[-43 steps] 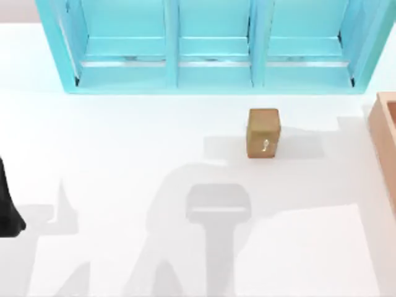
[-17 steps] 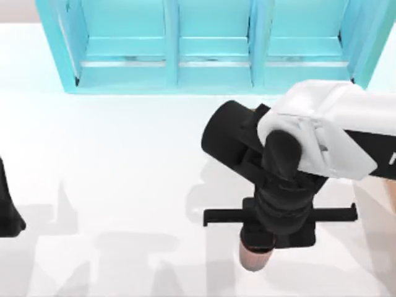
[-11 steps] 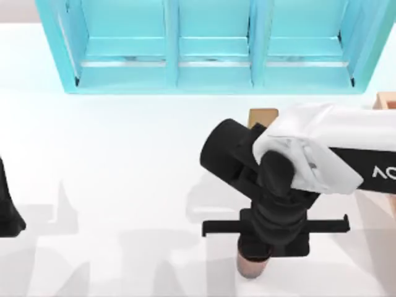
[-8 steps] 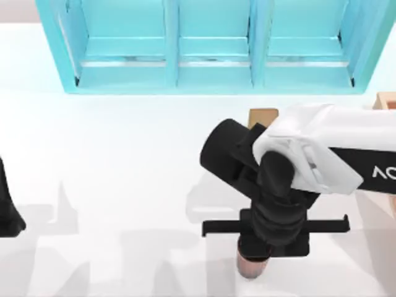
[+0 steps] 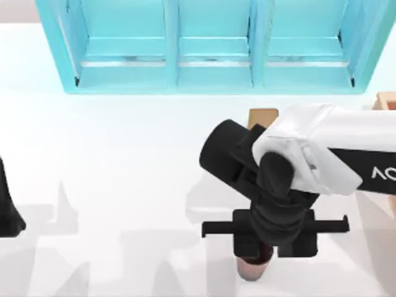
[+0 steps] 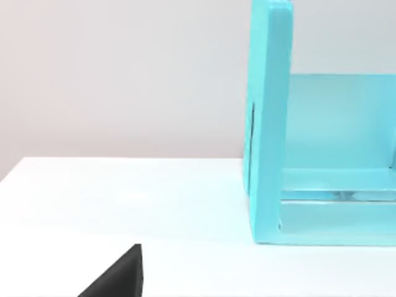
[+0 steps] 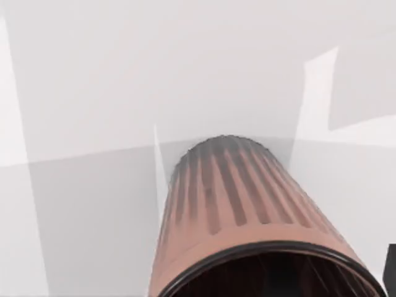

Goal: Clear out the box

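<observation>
A ribbed reddish-brown cup (image 5: 250, 270) stands upright on the white table near the front, right of centre, and looms close under the camera as the cup (image 7: 247, 210) in the right wrist view. My right gripper (image 5: 263, 250) hangs directly over it, with its black jaws only slightly open. A corner of the tan box (image 5: 387, 99) shows at the table's right edge, the rest of it behind the right arm. At the left edge, my left gripper (image 5: 8, 207) is parked.
A big turquoise three-bay shelf (image 5: 210, 46) spans the back of the table, and its end wall (image 6: 269, 124) appears in the left wrist view. A small brown cube (image 5: 262, 116) peeks out behind the right arm. Bare white table lies left and centre.
The right arm came in from the right carrying the cup and moved it forward. In the last half second the black jaws widened a little. The left arm has not moved.
</observation>
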